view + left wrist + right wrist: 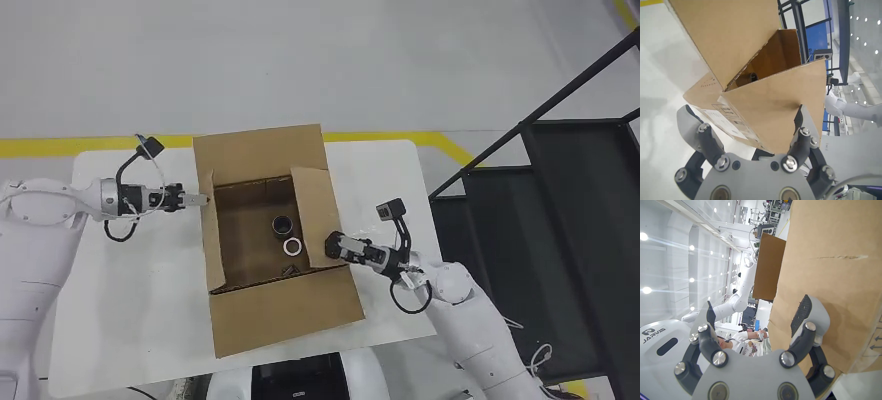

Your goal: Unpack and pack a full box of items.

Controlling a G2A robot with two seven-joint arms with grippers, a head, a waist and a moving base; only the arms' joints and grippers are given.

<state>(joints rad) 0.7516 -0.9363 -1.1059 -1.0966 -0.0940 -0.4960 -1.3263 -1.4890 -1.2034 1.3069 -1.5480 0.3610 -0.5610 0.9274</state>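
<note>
**Item 1: brown corrugated cardboard box (285, 310), qty 1.**
- Location: you'll find it mid-desk on the flat white desk (120, 300), top open.
- Flaps: the far and near flaps are spread outward. The two side flaps stand up, and the one on the right arm's side leans in over the opening.
- Markings: an outer wall carries a white paper label (723, 122) w/ printed arrow symbols next to it. One flap edge shows a rough, perforated tear line.

**Item 2: short dark hollow metal cylinder (283, 226), qty 1.**
- Location: on the box floor, approx. mid-box.
- From the left wrist view you see its open end (750, 77) past the flap edge.

**Item 3: small white ring (293, 246), qty 1.**
- Location: on the box floor, just beside the cylinder on its near side.

**Left hand (197, 199)**
- It sits at the side flap nearest it.
- The fingers are spread wide (744, 123) w/ the flap's fold between them, and nothing is clamped.
- One pad (799, 117) is close against the flap face. Whether it makes contact you can't tell.

**Right hand (337, 244)**
- It sits at the opposite side flap.
- The fingers are likewise wide apart (757, 313) and straddle that flap's edge w/o gripping.
- The ribbed pad (802, 311) lies over the flap's outer face.
</note>
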